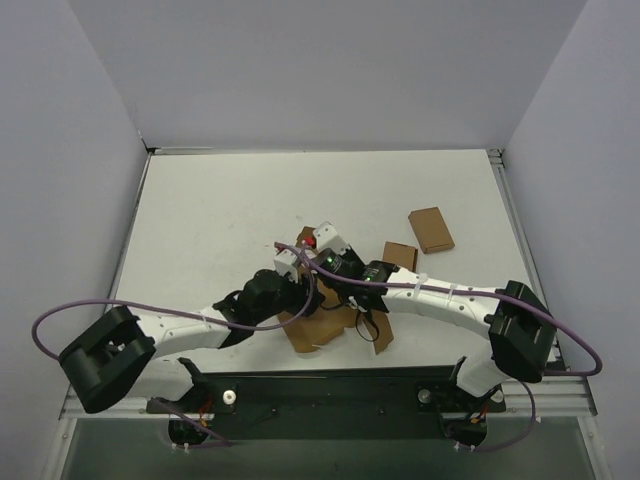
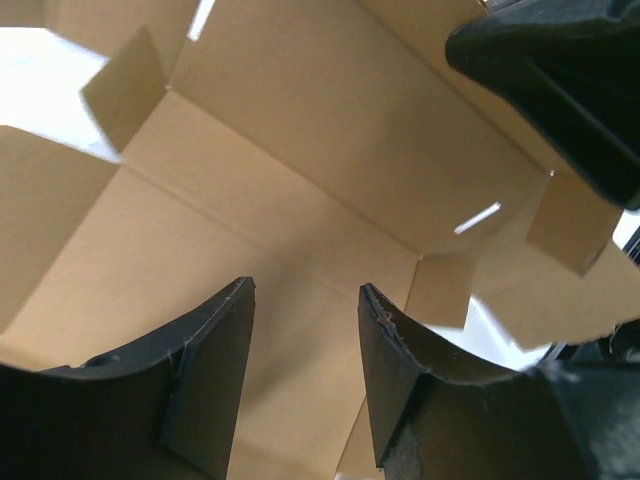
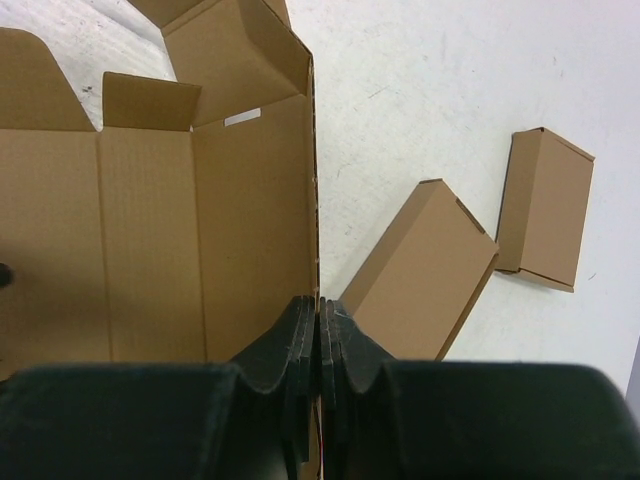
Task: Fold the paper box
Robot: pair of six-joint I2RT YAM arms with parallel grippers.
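The paper box point(image 1: 312, 336) is an unfolded brown cardboard piece with flaps and slits, lying mid-table under both arms. In the right wrist view one wall of the paper box point(image 3: 150, 230) stands upright, and my right gripper point(image 3: 320, 305) is shut on that wall's edge. My left gripper point(image 2: 305, 290) is open just above the paper box's inner panel point(image 2: 300, 200), with nothing between its fingers. In the top view my left gripper point(image 1: 303, 298) and right gripper point(image 1: 362, 300) sit close together over the cardboard, which hides much of it.
Two small folded brown boxes lie right of the paper box, one close by point(image 1: 400, 255) point(image 3: 420, 270), one farther back point(image 1: 431, 229) point(image 3: 545, 210). White walls enclose the table point(image 1: 220, 200) on three sides. The right arm's black wrist point(image 2: 560, 80) shows in the left wrist view.
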